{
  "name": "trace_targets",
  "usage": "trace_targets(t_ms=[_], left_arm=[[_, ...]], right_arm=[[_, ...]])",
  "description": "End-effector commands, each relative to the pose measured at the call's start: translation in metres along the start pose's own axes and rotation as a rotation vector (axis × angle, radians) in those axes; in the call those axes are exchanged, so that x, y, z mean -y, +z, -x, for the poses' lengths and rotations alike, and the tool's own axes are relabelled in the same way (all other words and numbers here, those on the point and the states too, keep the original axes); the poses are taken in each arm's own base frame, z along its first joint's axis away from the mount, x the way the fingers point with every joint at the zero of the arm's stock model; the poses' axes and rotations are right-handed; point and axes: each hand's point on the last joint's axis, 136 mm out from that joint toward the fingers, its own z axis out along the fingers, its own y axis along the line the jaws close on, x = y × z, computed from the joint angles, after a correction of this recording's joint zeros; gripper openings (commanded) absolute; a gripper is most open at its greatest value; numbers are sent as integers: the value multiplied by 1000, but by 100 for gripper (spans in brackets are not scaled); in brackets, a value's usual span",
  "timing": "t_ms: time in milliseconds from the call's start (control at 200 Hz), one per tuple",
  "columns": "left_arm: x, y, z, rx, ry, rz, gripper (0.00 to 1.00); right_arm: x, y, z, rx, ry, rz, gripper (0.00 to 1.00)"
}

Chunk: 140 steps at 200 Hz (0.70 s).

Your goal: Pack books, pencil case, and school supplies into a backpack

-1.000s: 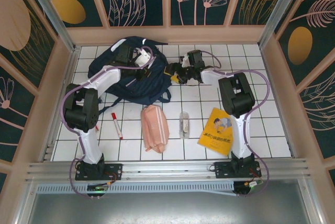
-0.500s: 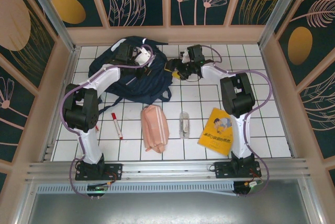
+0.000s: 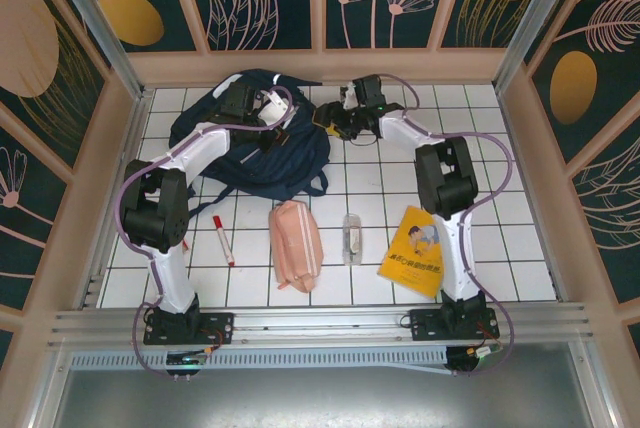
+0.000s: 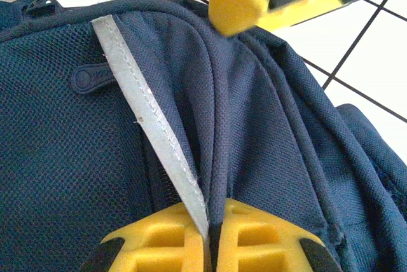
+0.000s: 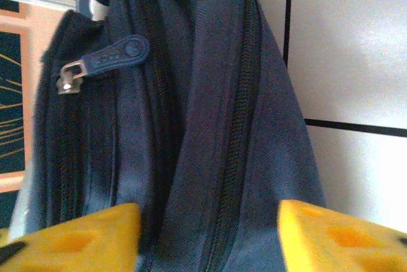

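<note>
Between my tight-shut left jaws: a fold of the one backpack (image 3: 285, 153); my right jaws stand parted astride it. Well short of both: one pencil case (image 3: 295, 245), one book (image 3: 420, 249), one marker (image 3: 222, 239), one clear case (image 3: 352, 237).

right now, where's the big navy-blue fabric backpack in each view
top external: large navy-blue fabric backpack upper left, on the white tiled table, under the left arm.
left wrist: backpack across the left and middle, tiles upper right.
right wrist: backpack left and centre, tiles right.
shared landmark: the dark grid lines of the tiles.
</note>
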Motion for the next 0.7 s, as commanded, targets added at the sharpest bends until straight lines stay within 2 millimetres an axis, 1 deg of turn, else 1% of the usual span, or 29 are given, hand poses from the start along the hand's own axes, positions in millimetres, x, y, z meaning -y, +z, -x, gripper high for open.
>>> trace_targets(t_ms=[0, 55, 105, 130, 220, 325, 405, 470, 596, 696], left_arm=[[5, -13, 47, 143, 95, -25, 0], [5, -12, 48, 146, 94, -24, 0], [4, -12, 48, 146, 94, -22, 0], [4, -12, 48, 146, 93, -20, 0], [1, -12, 50, 146, 89, -4, 0], [-2, -9, 51, 142, 98, 2, 0], [-1, -6, 51, 121, 129, -11, 0], [0, -5, 51, 102, 144, -18, 0], [7, -4, 53, 104, 175, -24, 0], [12, 5, 58, 99, 224, -13, 0]], right_arm=[[12, 19, -12, -44, 25, -38, 47], [10, 19, -10, -40, 25, -36, 37], [9, 16, -7, -27, 30, -47, 25], [9, 13, -5, -16, 34, -59, 19], [10, -7, 5, 38, 44, -100, 0], [6, -40, 15, 112, 68, -95, 0], [10, -66, 16, 160, 99, -99, 0], [13, -83, 11, 185, 120, -107, 0], [23, -108, -3, 241, 169, -147, 0], [29, -126, -13, 308, 224, -157, 0]])
